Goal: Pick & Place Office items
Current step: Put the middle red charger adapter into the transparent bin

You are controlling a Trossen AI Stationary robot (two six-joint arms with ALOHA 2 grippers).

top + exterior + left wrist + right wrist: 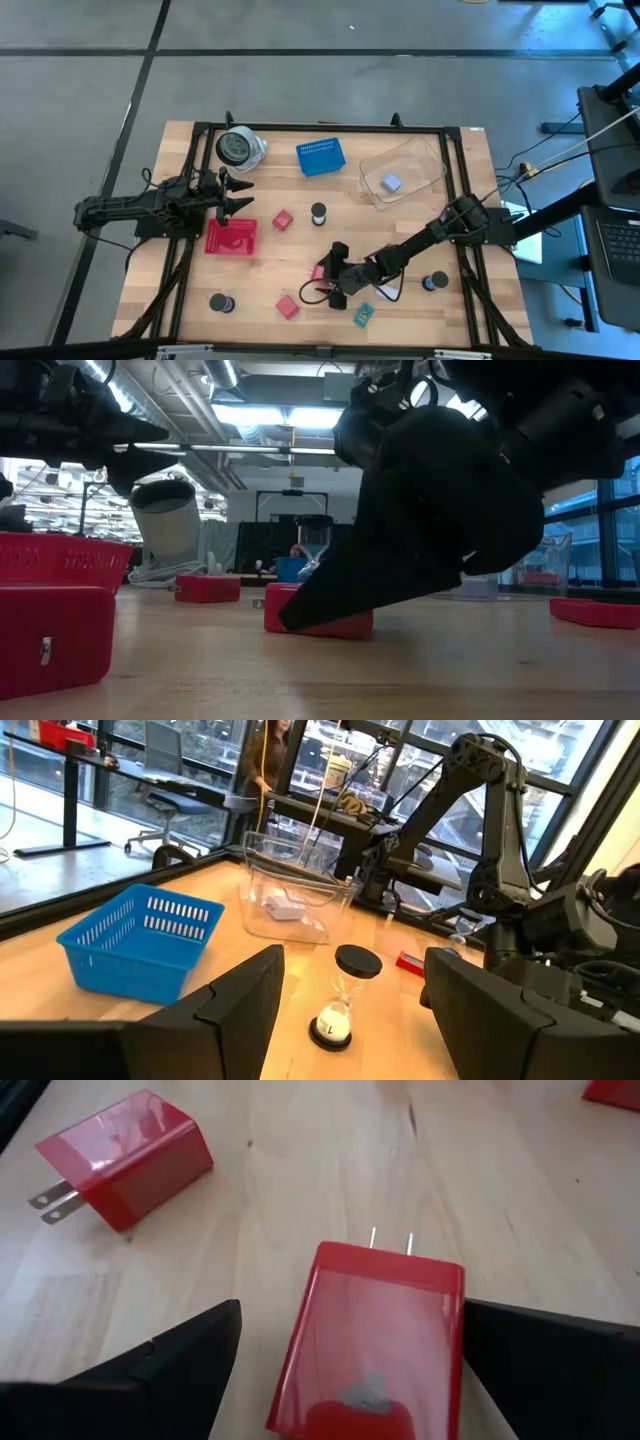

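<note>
My right gripper is low over the near middle of the table, open, with its fingers on either side of a red plug block that lies flat on the wood. A second red block lies close by. Other red cubes, black-capped sand timers and a teal block are scattered on the table. My left gripper hovers open at the left, just beyond the red tray, and faces a sand timer. My right gripper's open fingers stand level on both sides of the red plug block. One finger lies right beside the block's side, and I cannot tell whether it touches. The other finger stands apart from the block. The block rests flat on the table.
A blue basket and a clear tub holding a pale block stand at the far side. A grey-and-white cylinder sits at the far left. A black frame borders the table.
</note>
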